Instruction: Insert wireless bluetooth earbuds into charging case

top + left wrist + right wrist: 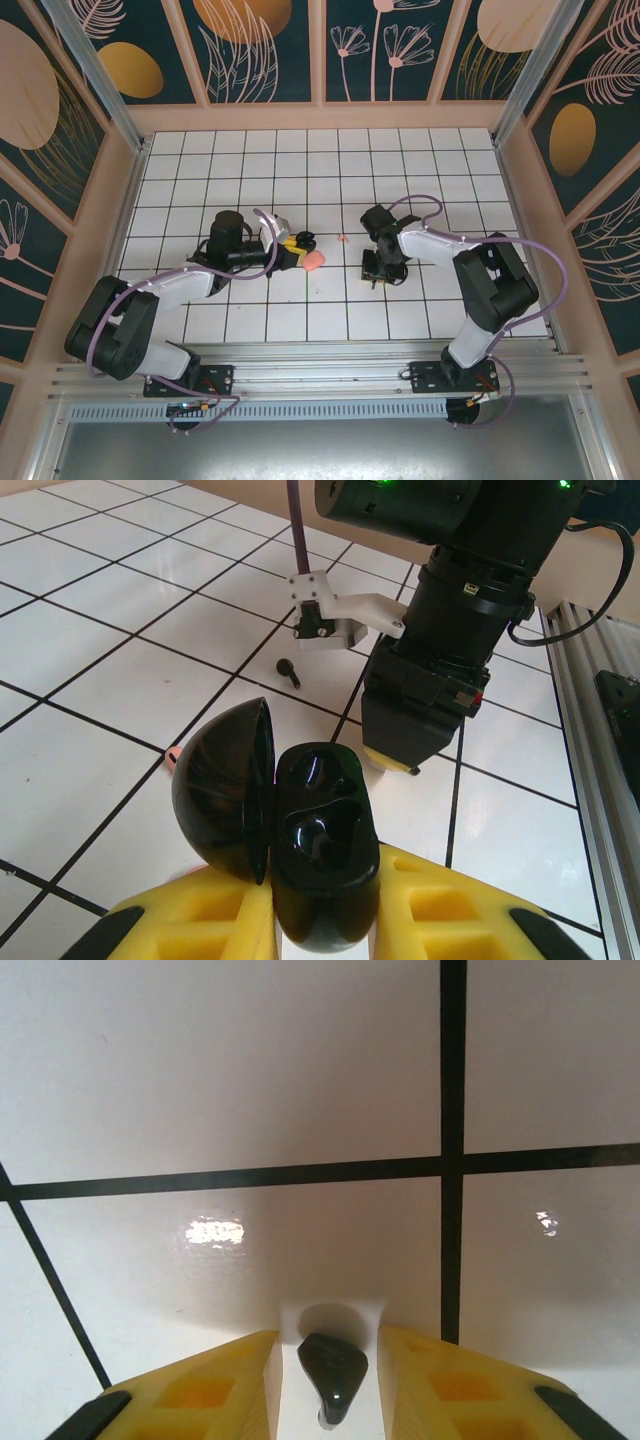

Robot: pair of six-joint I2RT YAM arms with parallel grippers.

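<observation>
Charging case (318, 840) in left gripper (325, 910), bottom just inside the frame, earbud (333, 1375) wholly in frame

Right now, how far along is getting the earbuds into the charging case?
Done: the charging case is open, clamped in the left gripper. In hand: the right gripper straddles one earbud on the table, not visibly pinched. Left: seat it, then the second earbud, which lies loose on the table; the wells look empty.
</observation>
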